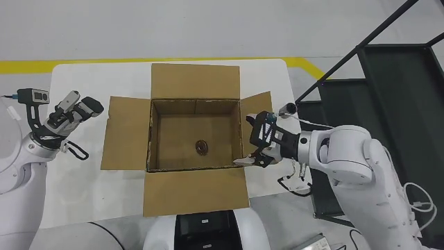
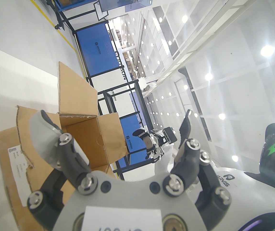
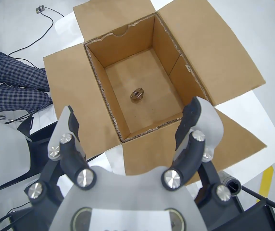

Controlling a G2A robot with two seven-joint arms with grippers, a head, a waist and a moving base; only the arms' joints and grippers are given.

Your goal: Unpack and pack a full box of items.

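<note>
Box (image 1: 195, 82) flaps open, on bench (image 1: 269, 76) | metal flange (image 1: 201, 146) on box floor | right end effector (image 1: 247, 139) spread, empty, at box's right rim | left end effector (image 1: 80, 104) spread, empty, left of box

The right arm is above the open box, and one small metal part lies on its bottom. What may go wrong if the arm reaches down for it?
1. The metal part lies deep on the box floor; going down, the right gripper, jaws open, may strike the rim or the flap below it.
2. The part is small and round, so it may slip from the jaws.
3. The left gripper is apart from the box; a knock may shift it.
</note>
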